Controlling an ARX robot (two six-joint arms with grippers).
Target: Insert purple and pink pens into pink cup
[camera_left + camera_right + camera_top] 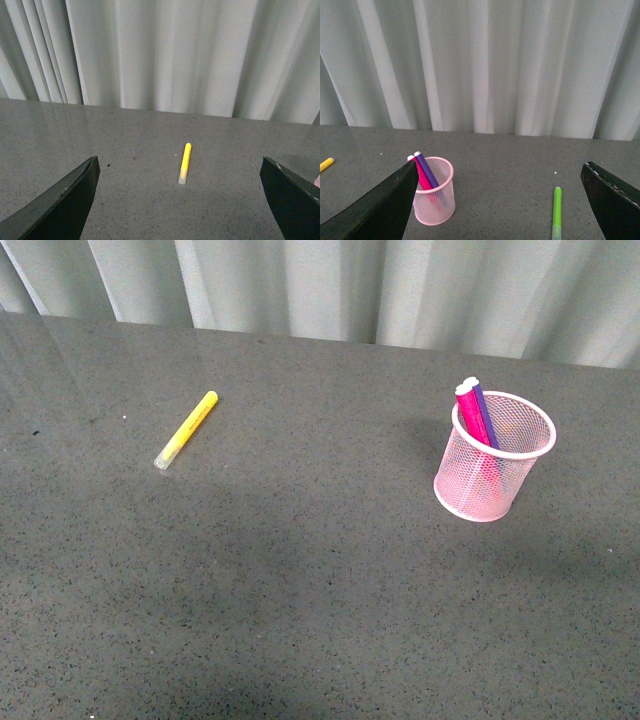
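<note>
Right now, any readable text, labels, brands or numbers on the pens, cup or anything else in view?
None readable.
Yellow pen: a darker patch on the barrel may be print, too small and blurred to read.
Pink pen and purple pen in the pink mesh cup: no lettering visible.
Green pen: no lettering visible.
Table and curtain: no signs or marks.

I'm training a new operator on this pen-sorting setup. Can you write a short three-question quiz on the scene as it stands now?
1. True or false: the purple pen and pink pen both stand inside the pink mesh cup.
2. Which pen lies on the table left of the cup in the front view? A) green B) yellow C) blue
3. Fill in: the right wrist view shows a ____ pen lying on the table.

Key: 1 true; 2 B, the yellow pen; 3 green.
</note>
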